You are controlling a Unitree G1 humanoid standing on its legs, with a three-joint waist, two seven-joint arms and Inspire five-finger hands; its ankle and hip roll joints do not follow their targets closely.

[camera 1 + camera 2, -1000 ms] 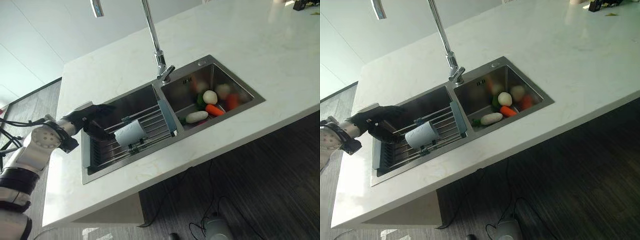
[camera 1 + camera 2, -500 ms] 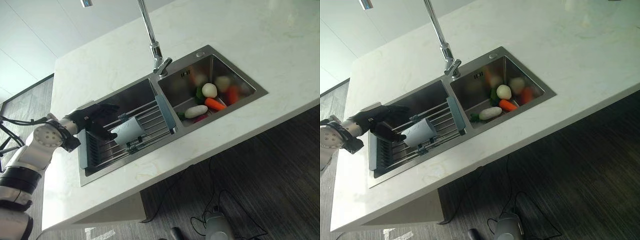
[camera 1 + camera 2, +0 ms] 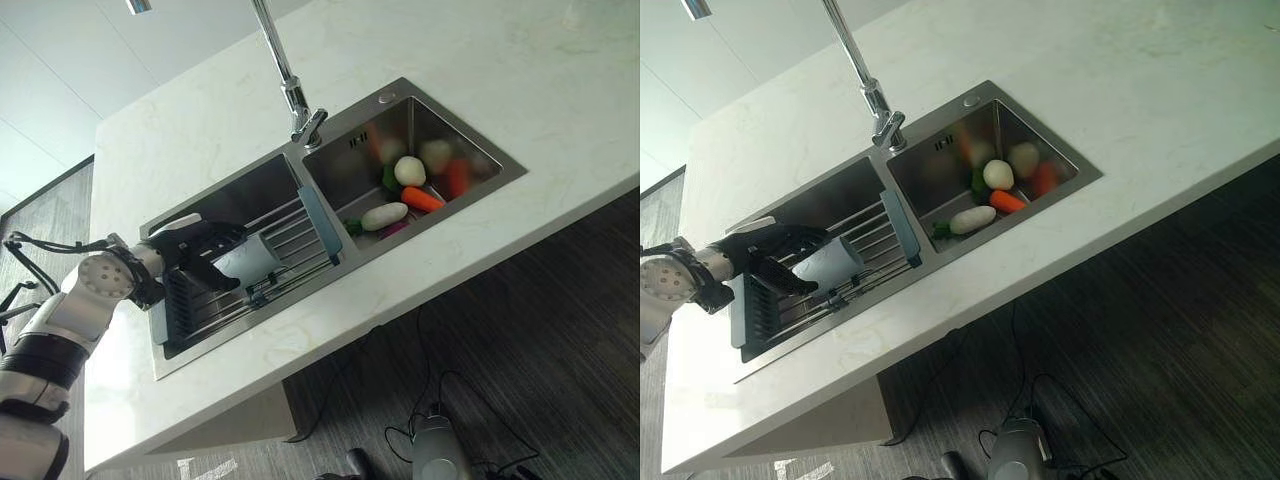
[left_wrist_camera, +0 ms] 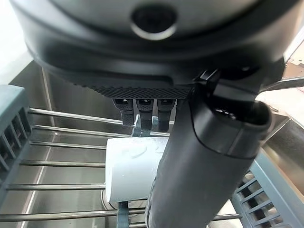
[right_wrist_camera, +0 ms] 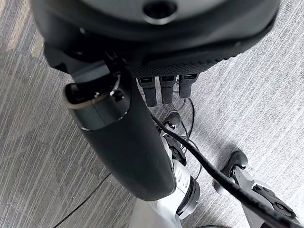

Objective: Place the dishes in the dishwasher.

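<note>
A white cup [image 3: 247, 262] lies on its side on the bars of a drying rack [image 3: 296, 222] set across the sink's left basin [image 3: 245, 195]. My left hand [image 3: 198, 250] reaches in from the left and is open. Its fingers pass over the cup's far side and its thumb [image 4: 199, 180] lies along the near side, so the cup [image 4: 130, 171] sits between them. I cannot tell whether they touch it. My right hand [image 5: 123, 137] hangs open above the grey floor.
The right basin [image 3: 470, 160] holds vegetables: a carrot [image 3: 425, 198], a white radish [image 3: 383, 215] and several round ones. A tall faucet [image 3: 287, 80] stands behind the divider. White counter [image 3: 330, 330] surrounds the sink; its front edge drops to dark floor.
The camera has shifted. My left hand has moved right along the rack; its fingers and thumb now lie on either side of the cup, which has stayed in place.
</note>
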